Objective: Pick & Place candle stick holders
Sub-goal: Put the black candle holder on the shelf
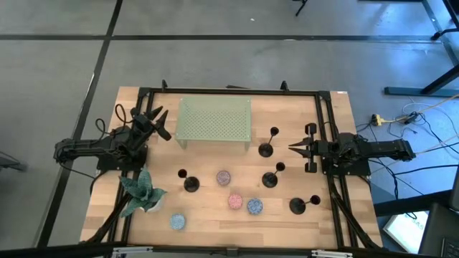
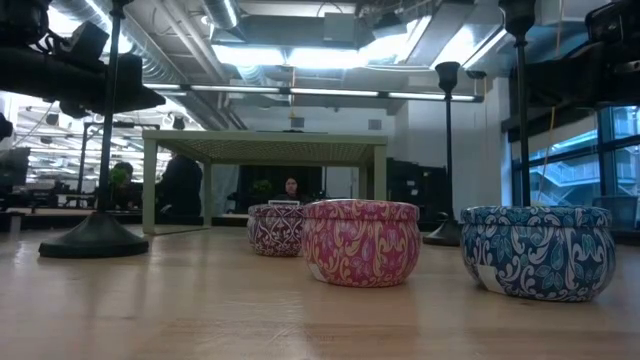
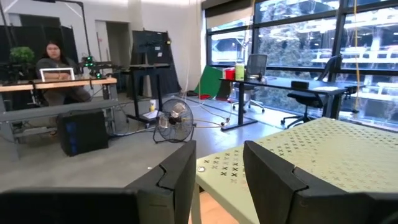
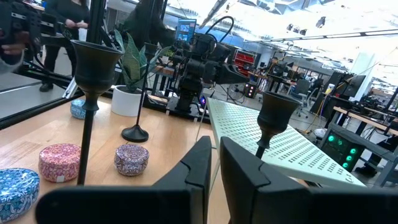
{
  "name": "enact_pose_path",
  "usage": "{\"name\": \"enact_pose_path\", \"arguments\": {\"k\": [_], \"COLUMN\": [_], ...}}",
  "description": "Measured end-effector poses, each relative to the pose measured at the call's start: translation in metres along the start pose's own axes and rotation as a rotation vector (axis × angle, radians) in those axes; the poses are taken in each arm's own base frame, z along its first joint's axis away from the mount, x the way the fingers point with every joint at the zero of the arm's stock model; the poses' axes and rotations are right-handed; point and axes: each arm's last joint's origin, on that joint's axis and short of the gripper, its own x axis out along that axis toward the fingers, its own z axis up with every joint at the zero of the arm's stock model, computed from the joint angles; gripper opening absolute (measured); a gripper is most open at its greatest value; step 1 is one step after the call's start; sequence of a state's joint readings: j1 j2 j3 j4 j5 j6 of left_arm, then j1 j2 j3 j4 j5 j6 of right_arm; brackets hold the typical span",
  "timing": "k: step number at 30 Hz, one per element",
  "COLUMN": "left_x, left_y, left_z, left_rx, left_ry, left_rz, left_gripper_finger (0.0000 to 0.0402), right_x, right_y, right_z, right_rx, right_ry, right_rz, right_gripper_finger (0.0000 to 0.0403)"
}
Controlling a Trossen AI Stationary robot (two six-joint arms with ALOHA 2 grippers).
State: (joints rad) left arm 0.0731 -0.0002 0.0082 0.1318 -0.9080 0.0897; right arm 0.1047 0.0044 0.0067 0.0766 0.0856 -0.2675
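Your right pincer (image 1: pixel 292 147) hovers at the counter's (image 1: pixel 208 208) right side, fingers nearly pressed together, pinching nothing. Four candle stick holders stand upright on the counter: one (image 1: pixel 267 148) just ahead of its tips, one (image 1: pixel 271 178) ahead and off to one side, one (image 1: pixel 298 205) nearer the front edge, one (image 1: pixel 189 183) well beyond. Left pincer (image 1: pixel 159 123) waits across the counter beside the green perforated shelf (image 1: pixel 214 120), fingers spread, empty.
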Motion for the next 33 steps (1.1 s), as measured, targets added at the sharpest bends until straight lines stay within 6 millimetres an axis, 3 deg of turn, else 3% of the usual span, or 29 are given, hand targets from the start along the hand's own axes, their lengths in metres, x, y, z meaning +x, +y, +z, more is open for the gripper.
{"name": "enact_pose_path", "arguments": {"k": [10,20,33], "left_x": [-0.001,-0.008,-0.01], "left_y": [-0.006,-0.018,-0.018], "left_z": [0.001,0.014,0.022], "left_rx": [-0.003,-0.093,-0.175], "left_ry": [-0.024,-0.137,-0.135], "left_rz": [-0.208,-0.749,-0.824], "left_gripper_finger": [0.0129,0.013,0.0196], "right_x": [0.0,0.0,0.0], "right_y": [0.0,0.0,0.0], "right_z": [0.0,0.0,0.005], "right_rx": [0.0,-0.002,0.08], "right_ry": [0.0,0.0,-0.063], "right_rz": [0.0,0.0,0.048], "right_gripper_finger": [0.0039,0.0039,0.0039]}}
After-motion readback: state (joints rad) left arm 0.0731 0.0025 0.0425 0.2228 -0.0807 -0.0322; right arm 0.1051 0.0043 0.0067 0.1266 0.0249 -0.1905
